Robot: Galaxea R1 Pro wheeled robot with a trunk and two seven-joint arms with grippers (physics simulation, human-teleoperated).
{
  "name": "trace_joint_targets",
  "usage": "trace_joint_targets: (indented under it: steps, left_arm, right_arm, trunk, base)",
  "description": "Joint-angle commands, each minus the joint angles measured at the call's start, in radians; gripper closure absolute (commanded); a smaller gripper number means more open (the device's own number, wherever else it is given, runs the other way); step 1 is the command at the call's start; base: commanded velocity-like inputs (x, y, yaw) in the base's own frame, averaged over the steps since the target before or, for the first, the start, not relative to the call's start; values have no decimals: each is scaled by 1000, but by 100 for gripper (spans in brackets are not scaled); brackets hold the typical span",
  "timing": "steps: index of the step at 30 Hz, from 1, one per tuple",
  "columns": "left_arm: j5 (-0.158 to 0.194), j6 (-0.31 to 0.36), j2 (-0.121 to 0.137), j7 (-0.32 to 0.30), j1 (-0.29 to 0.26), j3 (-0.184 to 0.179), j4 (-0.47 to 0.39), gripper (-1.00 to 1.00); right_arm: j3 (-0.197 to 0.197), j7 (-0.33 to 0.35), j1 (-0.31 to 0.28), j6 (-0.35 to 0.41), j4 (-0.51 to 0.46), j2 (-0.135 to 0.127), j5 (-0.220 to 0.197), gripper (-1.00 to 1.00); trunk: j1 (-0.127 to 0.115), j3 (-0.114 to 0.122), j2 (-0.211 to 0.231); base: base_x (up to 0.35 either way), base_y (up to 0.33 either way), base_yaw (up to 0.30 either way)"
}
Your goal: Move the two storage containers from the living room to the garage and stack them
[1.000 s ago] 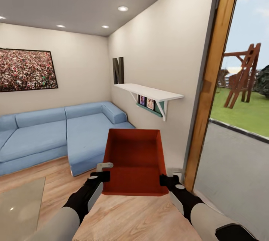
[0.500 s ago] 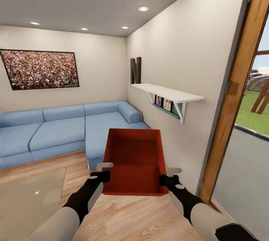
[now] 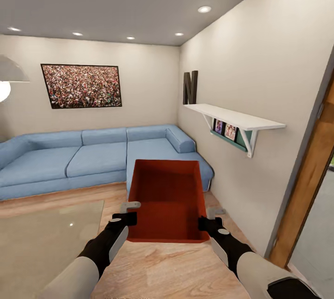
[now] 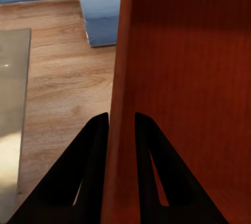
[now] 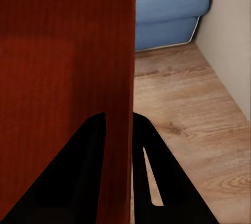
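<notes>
One storage container (image 3: 167, 199), orange-red, rectangular, topless, walls slightly tapered; carried level in front of the robot above the light wood-plank floor (image 3: 157, 266) of the living room, open side up, nothing seen inside. Left claw (image 3: 126, 218): pinching the container's left wall near its nearer corner; in the left wrist view the two dark fingers (image 4: 91, 172) sit one on each face of that wall (image 4: 121, 104), touching it. Right claw (image 3: 207, 222): pinching the container's right wall in the same way; in the right wrist view the fingers (image 5: 89, 172) straddle the wall edge (image 5: 130, 78), one inside, one outside. Both forearms, black at the wrist and pale grey further back, reach forward from the lower corners of the head view. Surroundings, itemised: blue corner sofa (image 3: 93, 159) along the far wall and round the corner, just beyond the container; framed picture (image 3: 81, 86) of a dense crowd pattern on the far beige wall; dark letter N (image 3: 189, 87) standing on a white wall shelf (image 3: 236, 119) on the right-hand wall, with small framed photos (image 3: 224, 129) under the shelf; glass-topped low surface (image 3: 41, 238) at lower left; wooden door frame (image 3: 311, 183) at far right; recessed ceiling lights (image 3: 204, 9); part of a white lamp shade (image 3: 7, 74) at the left edge.
</notes>
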Motion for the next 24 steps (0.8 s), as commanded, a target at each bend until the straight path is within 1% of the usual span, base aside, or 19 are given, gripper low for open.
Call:
trace_joint_targets:
  steps: [1, 24]
  left_arm:
    - [5, -3, 0, 12, -1, 33, -4, 100]
    - [4, -3, 0, 12, -1, 33, -4, 100]
  right_arm:
    - [-11, -5, 0, -4, 2, 0, -14, 100]
    - [-11, -5, 0, -4, 2, 1, -15, 100]
  trunk:
    - [0, 0, -1]
    - [0, 0, -1]
  base:
    - [0, 0, 300]
    - [0, 0, 300]
